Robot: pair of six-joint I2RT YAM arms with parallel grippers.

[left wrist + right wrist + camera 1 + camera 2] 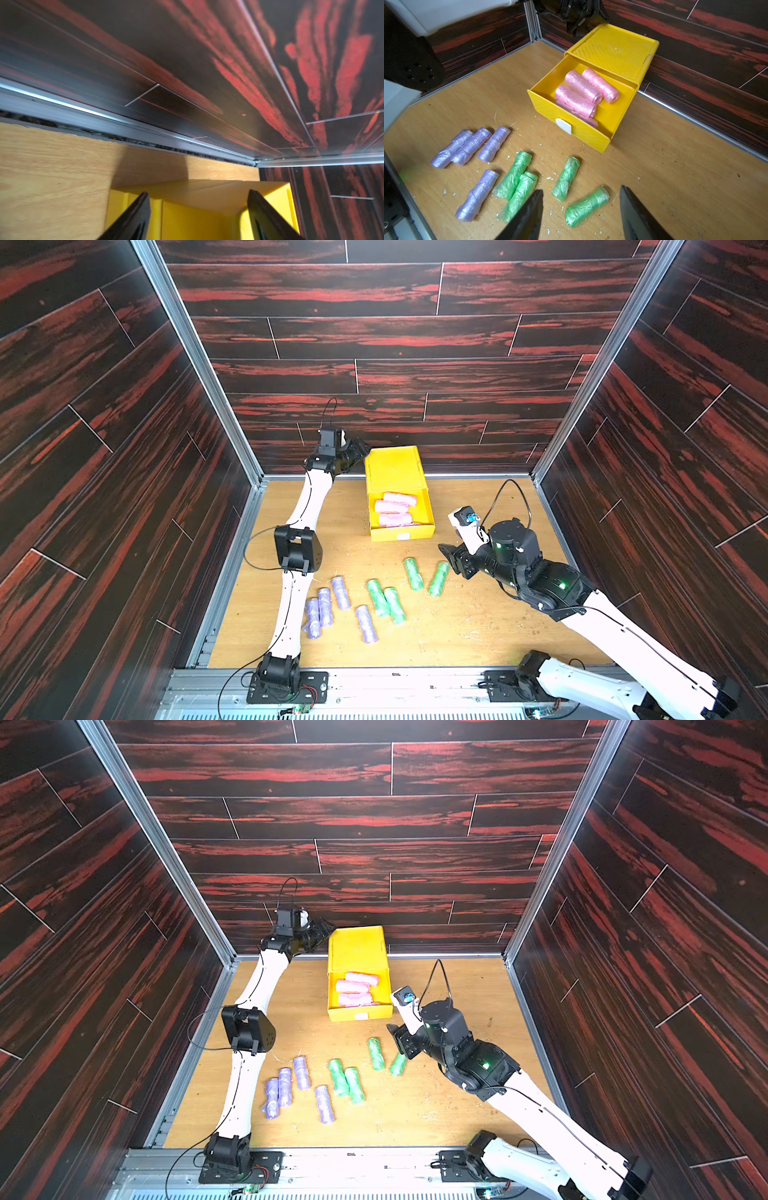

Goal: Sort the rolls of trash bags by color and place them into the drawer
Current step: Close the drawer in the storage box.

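The yellow drawer point(401, 533) point(583, 133) is pulled out of its cabinet point(392, 466) at the back, with several pink rolls point(392, 508) point(581, 91) inside. Several green rolls point(413, 572) point(586, 207) and several purple rolls point(340, 593) point(494, 144) lie on the table in front. My left gripper point(359, 450) point(197, 192) is open at the cabinet's back left corner, and yellow plastic shows between its fingers. I cannot tell whether it touches. Open and empty, my right gripper point(451, 560) point(581, 189) hovers over the rightmost green roll.
The wooden table point(478, 614) is boxed in by dark red wood-pattern walls point(374, 377) with metal rails along their base. My left arm point(297, 547) runs along the table's left side beside the purple rolls. White crumbs are scattered around the rolls.
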